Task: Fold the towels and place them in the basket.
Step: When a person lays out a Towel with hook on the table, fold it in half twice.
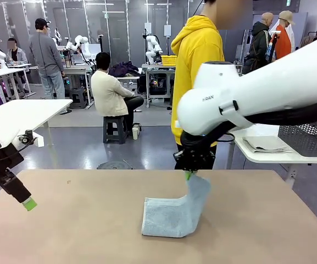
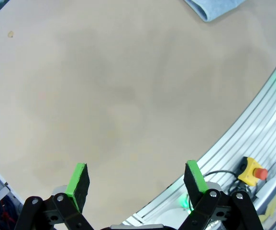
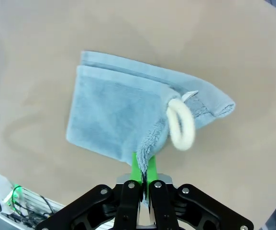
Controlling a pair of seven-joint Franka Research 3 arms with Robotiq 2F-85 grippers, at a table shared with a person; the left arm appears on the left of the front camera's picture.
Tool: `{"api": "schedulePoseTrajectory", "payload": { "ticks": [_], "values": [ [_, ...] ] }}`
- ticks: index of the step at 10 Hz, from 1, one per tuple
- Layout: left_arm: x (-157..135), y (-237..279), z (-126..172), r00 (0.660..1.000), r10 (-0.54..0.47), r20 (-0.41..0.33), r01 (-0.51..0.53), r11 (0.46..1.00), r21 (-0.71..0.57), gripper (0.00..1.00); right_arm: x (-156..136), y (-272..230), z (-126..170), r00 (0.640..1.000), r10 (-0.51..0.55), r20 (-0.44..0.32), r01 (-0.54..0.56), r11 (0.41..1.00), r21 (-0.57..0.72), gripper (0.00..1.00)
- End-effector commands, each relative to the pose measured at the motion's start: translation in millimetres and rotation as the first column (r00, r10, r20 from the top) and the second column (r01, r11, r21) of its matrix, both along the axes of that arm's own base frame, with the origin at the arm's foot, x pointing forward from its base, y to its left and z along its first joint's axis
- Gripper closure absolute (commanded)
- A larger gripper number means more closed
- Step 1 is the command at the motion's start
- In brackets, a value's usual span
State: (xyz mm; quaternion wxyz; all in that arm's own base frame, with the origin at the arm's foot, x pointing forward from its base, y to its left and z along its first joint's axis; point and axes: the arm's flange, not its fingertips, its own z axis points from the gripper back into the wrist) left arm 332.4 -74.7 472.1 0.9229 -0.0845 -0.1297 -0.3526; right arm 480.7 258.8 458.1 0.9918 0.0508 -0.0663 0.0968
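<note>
The wide tan tabletop (image 1: 65, 225) carries a single towel; the right arm (image 1: 268, 88) reaches over it from the right, in front of a person in a yellow hoodie (image 1: 198, 55) standing at the far side; on a white side table behind that arm sits what looks like the dark lattice basket (image 1: 312, 140), though the arm hides much of it; the pale blue-grey towel (image 1: 172, 214) lies near the middle of the tabletop, doubled on itself, with its right-hand part lifted upright; the right end effector (image 1: 189, 175) is pinched tight on that raised edge, green pads together with terry between them; the left end effector (image 1: 29, 204) hangs low at the left, well apart from the towel, fingers spread wide and holding nothing; a little white loop tag (image 3: 181, 125) dangles by the raised corner. The step in hand seems to be the next fold: carry the pinched edge across in a low arc to the opposite edge; keep the cloth just taut so the lower layers do not drag; line up the corners; let go only once the edge rests flat.
</note>
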Motion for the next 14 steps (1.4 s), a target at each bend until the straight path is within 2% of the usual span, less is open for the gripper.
{"api": "schedulePoseTrajectory", "payload": {
  "ticks": [1, 3, 5, 7, 9, 11, 14],
  "values": [
    [2, 0, -1, 1.000, 0.003, 0.009, -0.003, 1.000, 0.005, 0.00, 18, 35, -6, 0.998, -0.027, -0.063, 0.027, 1.000, -0.003, 1.00],
    [2, 0, -1, 1.000, 0.003, 0.009, -0.003, 1.000, 0.005, 0.00, 25, 63, -30, 0.991, -0.089, -0.105, 0.088, 0.996, -0.013, 1.00],
    [2, 0, -1, 1.000, 0.003, 0.009, -0.003, 1.000, 0.005, 0.00, 28, 87, -60, 0.982, -0.105, -0.154, 0.103, 0.994, -0.017, 1.00],
    [2, 0, -1, 1.000, 0.003, 0.009, -0.003, 1.000, 0.005, 0.00, 28, 103, -77, 0.977, -0.141, -0.162, 0.140, 0.990, -0.017, 1.00],
    [2, 0, -1, 1.000, 0.003, 0.009, -0.003, 1.000, 0.005, 0.00, 29, 118, -95, 0.971, -0.196, -0.137, 0.186, 0.979, -0.086, 1.00],
    [2, 0, -1, 1.000, 0.003, 0.009, -0.003, 1.000, 0.005, 0.00, 31, 128, -108, 0.966, -0.199, -0.164, 0.183, 0.977, -0.109, 1.00],
    [2, 0, -1, 1.000, 0.003, 0.009, -0.003, 1.000, 0.005, 0.00, 32, 128, -114, 0.966, -0.199, -0.163, 0.183, 0.977, -0.106, 0.60]
  ]
}}
